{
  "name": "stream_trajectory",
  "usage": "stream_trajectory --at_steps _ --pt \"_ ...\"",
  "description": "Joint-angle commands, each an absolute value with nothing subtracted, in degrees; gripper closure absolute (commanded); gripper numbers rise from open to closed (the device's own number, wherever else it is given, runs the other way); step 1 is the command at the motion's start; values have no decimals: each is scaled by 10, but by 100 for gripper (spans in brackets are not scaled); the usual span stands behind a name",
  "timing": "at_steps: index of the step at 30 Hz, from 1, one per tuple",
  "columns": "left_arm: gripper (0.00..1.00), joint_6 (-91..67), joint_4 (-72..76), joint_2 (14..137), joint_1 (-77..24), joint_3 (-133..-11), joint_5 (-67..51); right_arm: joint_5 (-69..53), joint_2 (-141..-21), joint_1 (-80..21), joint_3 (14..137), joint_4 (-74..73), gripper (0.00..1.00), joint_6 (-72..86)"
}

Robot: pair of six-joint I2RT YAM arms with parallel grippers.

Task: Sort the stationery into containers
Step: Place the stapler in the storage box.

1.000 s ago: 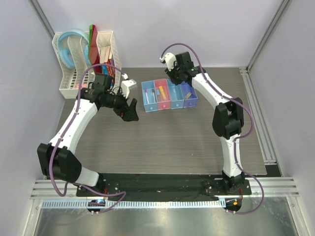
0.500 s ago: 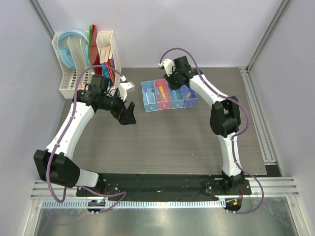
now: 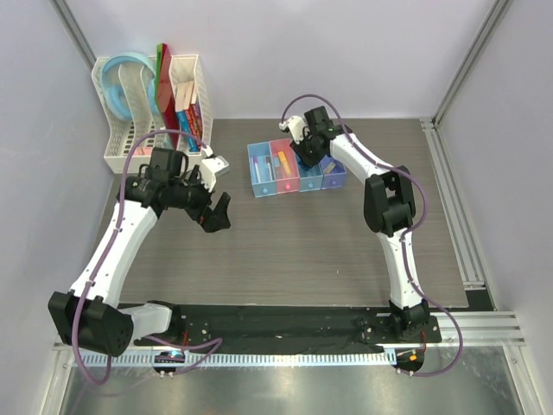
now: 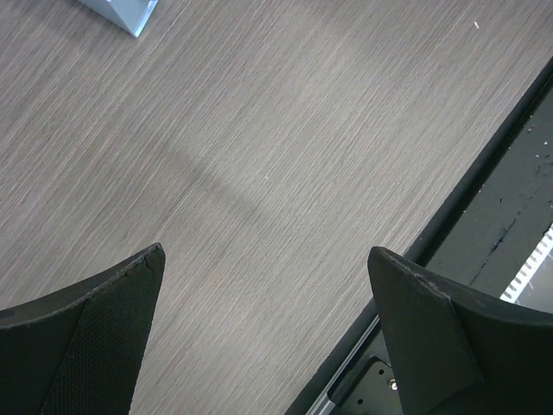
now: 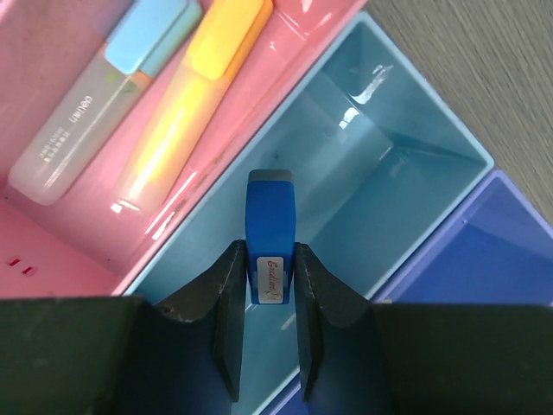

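The containers [image 3: 298, 170] are four joined bins at the back middle of the table. My right gripper [image 3: 307, 156] is shut on the small dark-blue block [image 5: 270, 226] and holds it inside the mouth of the second light-blue bin [image 5: 389, 164]. The pink bin [image 5: 52, 233] beside it holds the grey stick with a light-blue tip [image 5: 108, 99] and the orange-yellow piece [image 5: 194, 91]. The violet-blue bin [image 5: 492, 251] is on the other side. My left gripper [image 3: 216, 213] is open and empty, above bare table left of the bins [image 4: 263, 259]. The first light-blue bin [image 3: 262, 171] holds two thin items.
A white mesh rack [image 3: 130, 151] with books and folders stands at the back left, close behind my left arm. A corner of the first bin [image 4: 121, 10] shows in the left wrist view. The black base strip [image 4: 510, 225] runs along the near table edge.
My right gripper has moved down over the bins with the dark-blue block. My left arm has drawn back to the left and nearer, away from the bins.
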State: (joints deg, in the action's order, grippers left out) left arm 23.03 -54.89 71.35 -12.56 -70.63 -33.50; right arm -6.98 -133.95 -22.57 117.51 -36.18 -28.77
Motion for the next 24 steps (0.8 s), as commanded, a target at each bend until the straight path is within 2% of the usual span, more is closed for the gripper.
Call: stream_trajectory --at_steps 1,4,6,8,9,11,12,16,24 --pt "0 236 -526 686 -120 -696 -321 -75 -1344 -221 1204 -395 99 -301" --pt "0 240 -530 686 -120 -699 -316 -71 -1347 -222 1205 -399 99 -301" --pt "0 238 -530 689 -119 -701 -316 -69 -1348 -222 1208 -399 96 -301" --pt "0 235 -530 689 -120 -701 -322 -65 -1348 -222 1209 -399 87 -301" --pt "0 233 -529 689 -119 -700 -323 -64 -1348 -223 1211 -399 78 -301" --pt "0 230 -524 690 -119 -695 -326 -64 -1348 -223 1215 -399 71 -301" --pt "0 230 -521 690 -119 -693 -326 -63 -1349 -222 1217 -399 63 -300" --pt "0 223 -518 691 -118 -687 -337 -58 -1351 -223 1232 -400 50 -297" --pt "0 221 -515 689 -118 -686 -340 -41 -1339 -221 1260 -397 44 -292"
